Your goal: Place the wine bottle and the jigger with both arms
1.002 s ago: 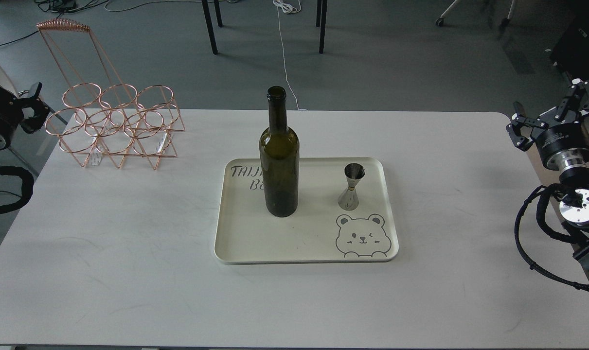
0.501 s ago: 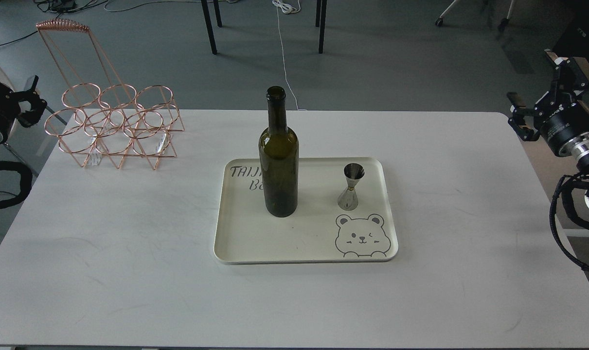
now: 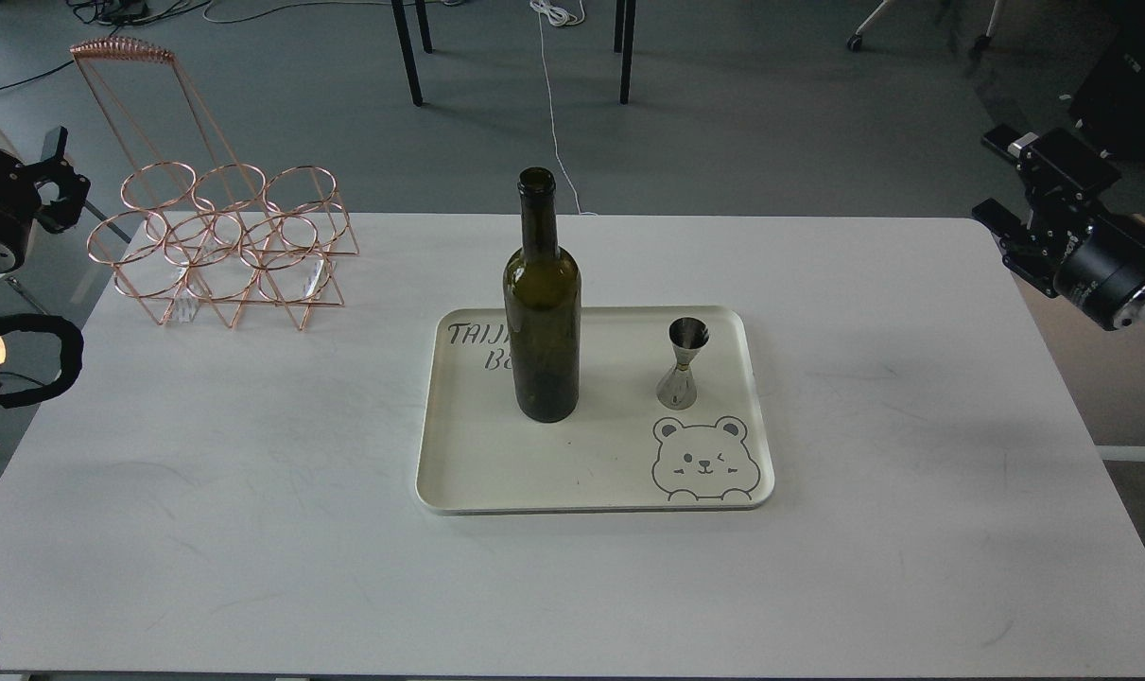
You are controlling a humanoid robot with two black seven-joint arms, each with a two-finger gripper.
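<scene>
The wine bottle (image 3: 542,322), dark olive-green and unlabelled, stands upright on the left half of a cream tray (image 3: 591,501). The jigger (image 3: 685,362), small and steel, stands upright on the tray to the bottle's right, apart from it. My left gripper (image 3: 61,175) hovers off the table's far left edge beside the wire rack, fingers apart and empty. My right gripper (image 3: 1007,180) hovers past the table's far right corner, fingers apart and empty. Both grippers are far from the tray.
A copper wire bottle rack (image 3: 222,246) with a tall handle stands on the table's far left corner. The white table (image 3: 251,492) ends close behind the rack. The tray has a bear drawing (image 3: 704,459). Chair legs and cables lie on the floor beyond.
The right arm has swung up, and its gripper has turned. The left gripper has risen slightly. Bottle and jigger have not moved.
</scene>
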